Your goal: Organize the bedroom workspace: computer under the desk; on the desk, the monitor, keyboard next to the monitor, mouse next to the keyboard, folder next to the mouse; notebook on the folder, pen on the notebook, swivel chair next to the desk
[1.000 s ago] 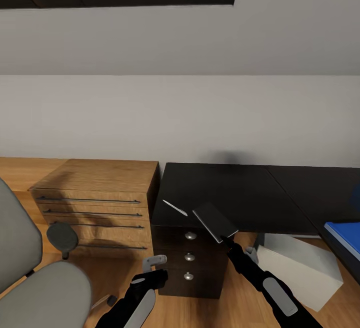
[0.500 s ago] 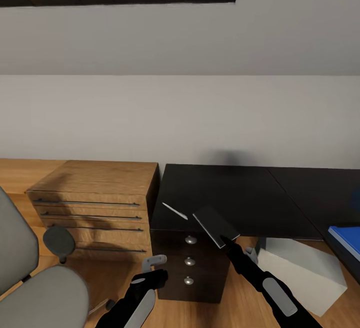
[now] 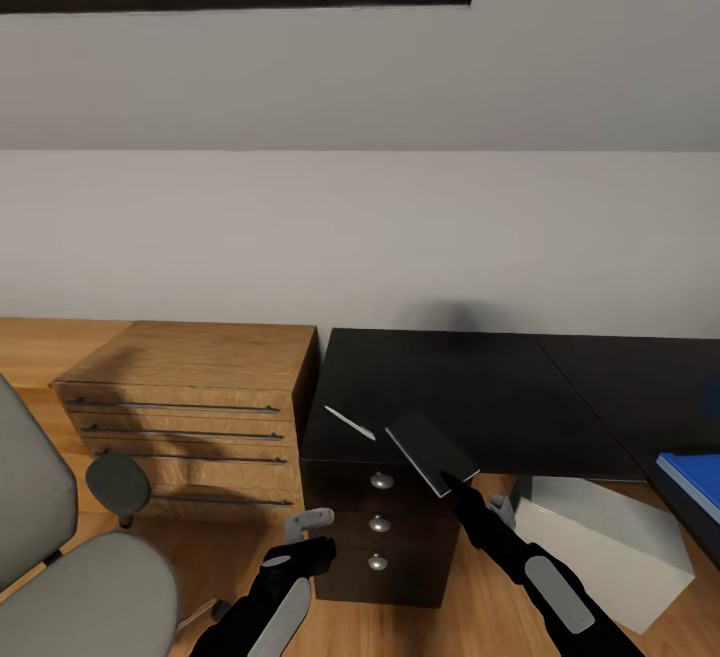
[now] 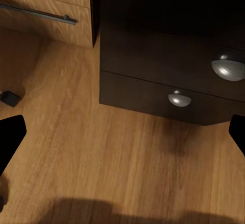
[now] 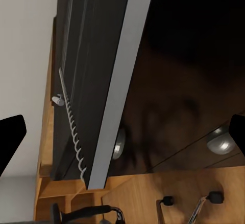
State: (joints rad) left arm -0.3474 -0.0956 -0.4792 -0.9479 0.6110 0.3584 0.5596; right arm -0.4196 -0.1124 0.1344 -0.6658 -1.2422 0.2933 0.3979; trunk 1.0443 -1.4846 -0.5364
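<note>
Notebook (image 3: 431,452) near my open right fingers (image 3: 447,482), unmoved since last half-second, pen (image 3: 350,423) beside it on worktop (image 3: 470,387); left fingers (image 3: 310,529) wide, empty.

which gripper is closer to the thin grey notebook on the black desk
Right. The right gripper is at the near corner of the thin grey-covered notebook on the black desk; the left gripper hangs lower, in front of the drawers, well apart.

desk (image 3: 480,387) top bare behind notebook (image 3: 430,452), pen (image 3: 350,422); dresser (image 3: 200,377) flanks left
</note>
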